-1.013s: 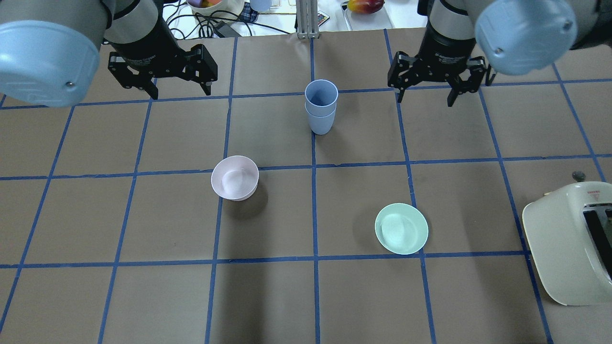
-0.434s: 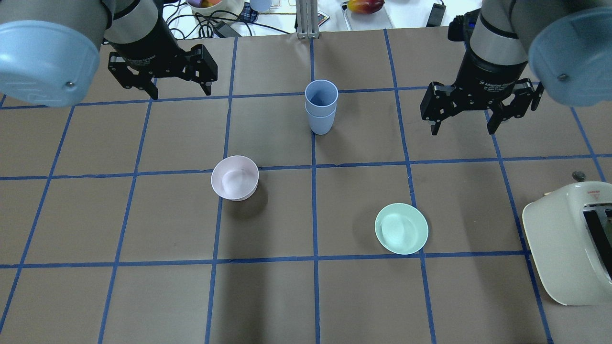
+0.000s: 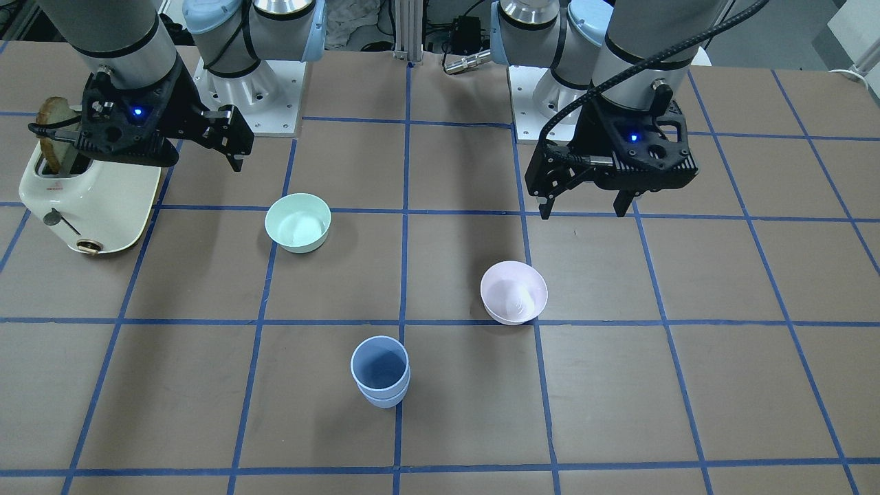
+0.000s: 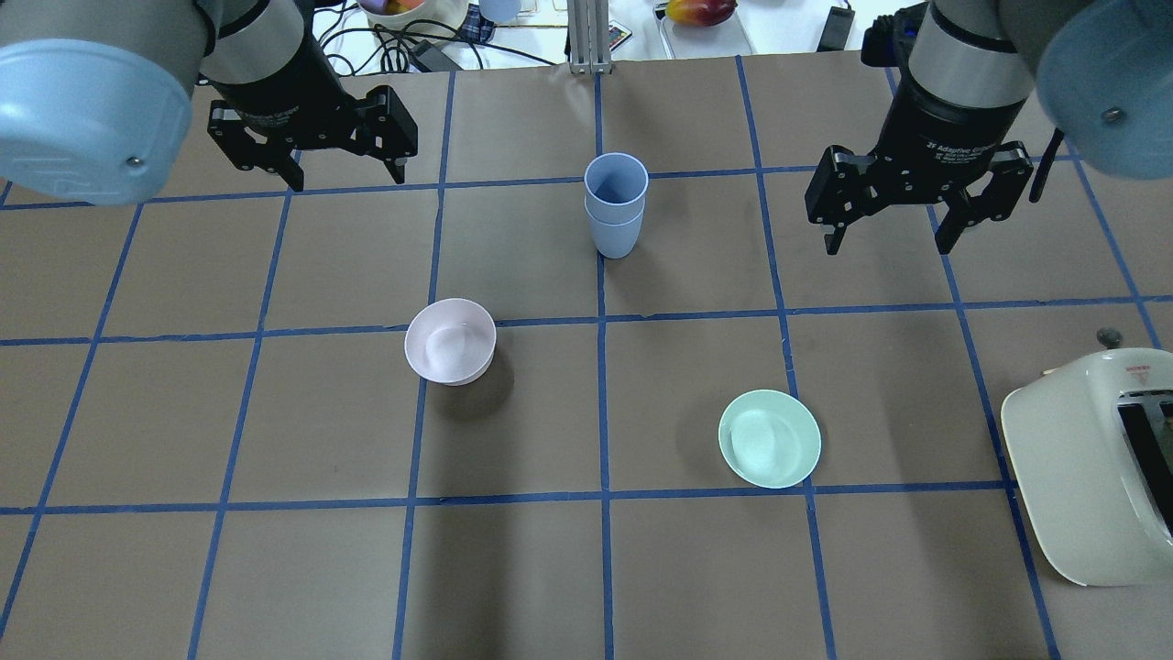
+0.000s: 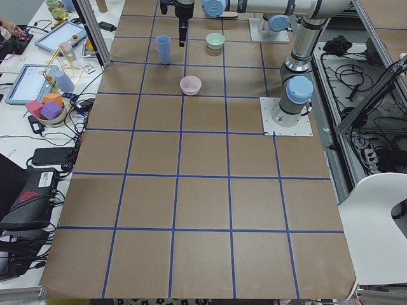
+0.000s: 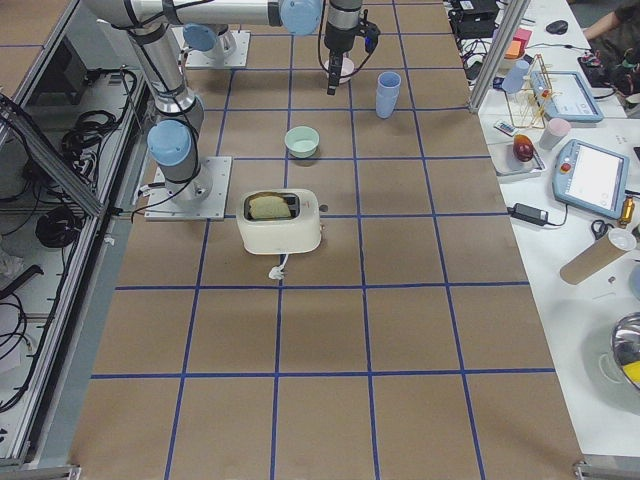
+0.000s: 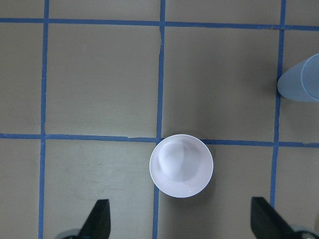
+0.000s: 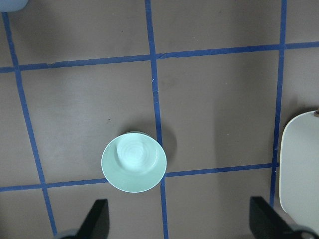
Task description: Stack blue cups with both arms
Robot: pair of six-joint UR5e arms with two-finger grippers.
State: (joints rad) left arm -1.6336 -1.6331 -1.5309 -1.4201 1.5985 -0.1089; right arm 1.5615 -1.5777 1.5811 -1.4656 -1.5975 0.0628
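Observation:
The two blue cups [image 4: 616, 203] stand nested in one stack at the table's far middle, upright and free of both grippers; the stack also shows in the front view [image 3: 380, 371]. My left gripper [image 4: 348, 179] is open and empty, hovering well to the left of the stack, above the pink bowl [image 7: 181, 165]. My right gripper [image 4: 887, 246] is open and empty, hovering well to the right of the stack, above the mint-green bowl [image 8: 133, 162]. The left wrist view catches only the stack's edge [image 7: 301, 82].
The pink bowl [image 4: 450, 353] sits left of centre and the mint-green bowl [image 4: 769, 438] right of centre. A cream toaster [image 4: 1090, 467] with bread in it stands at the right edge. Cables and clutter lie beyond the far edge.
My right gripper has moved right and back toward the robot, away from the cup stack, still open. The left gripper, cups and bowls have not moved.

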